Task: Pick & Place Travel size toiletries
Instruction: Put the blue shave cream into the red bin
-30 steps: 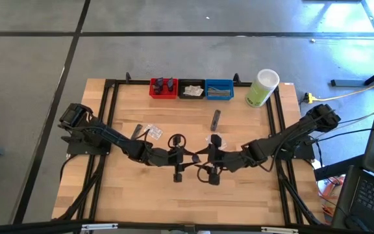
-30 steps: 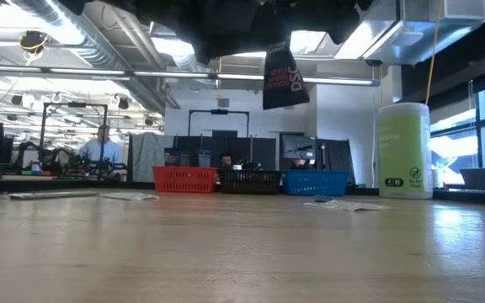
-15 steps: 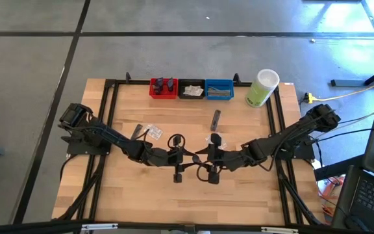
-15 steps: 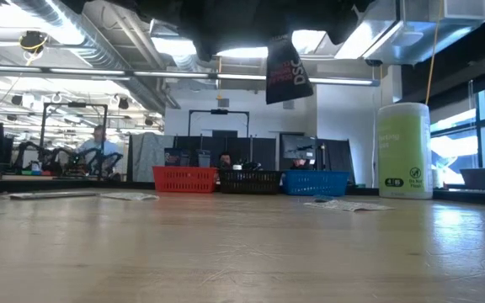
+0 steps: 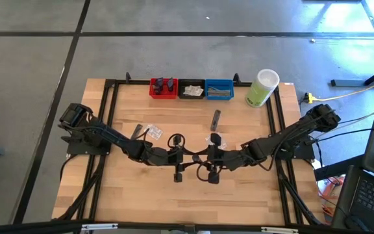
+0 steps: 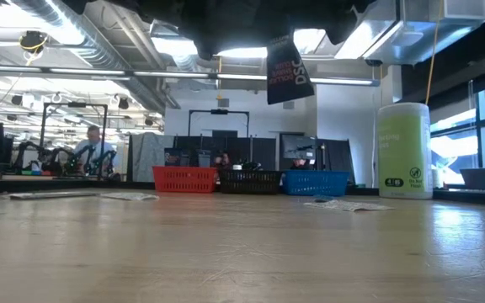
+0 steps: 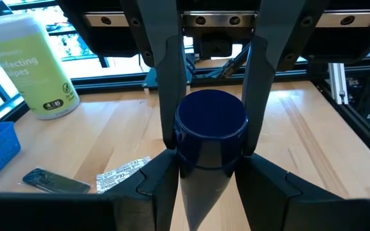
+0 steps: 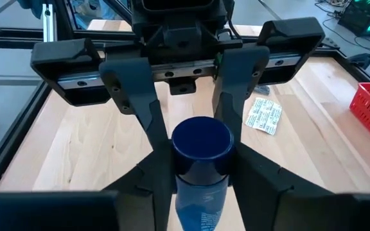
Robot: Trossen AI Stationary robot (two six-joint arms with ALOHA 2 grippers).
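Navy tube (image 6: pixel 289 71) is hanging cap-up above the middle of the bench (image 5: pixel 128 188), well clear of the wood, with both arms meeting on it. The left gripper (image 7: pixel 207 167) is clenching it between its fingers. The right gripper (image 8: pixel 201 173) is facing it from the other side, its fingers pressing on the same tube just under the cap. This is looking like a handover.

To do it well, the right fingers should be gripping squarely on the tube's body, not on the slippery cap, before the left fingers are letting go. The left should then be releasing straight back, without twisting the tube out of line. A slow draw apart is the safer choice, since the tube is tilting slightly.

Counting what is lying loose on the bench: two grey sachets, one far left (image 5: pixel 137 132) and one at far centre (image 5: pixel 215 119), and two clear packets (image 5: pixel 151 132) (image 5: pixel 214 138). Three bins are standing along the far edge, red (image 5: pixel 163 95), black (image 5: pixel 191 95) and blue (image 5: pixel 219 96); how many pieces each is holding cannot be told. One green container (image 5: pixel 262 88) is standing to their right.
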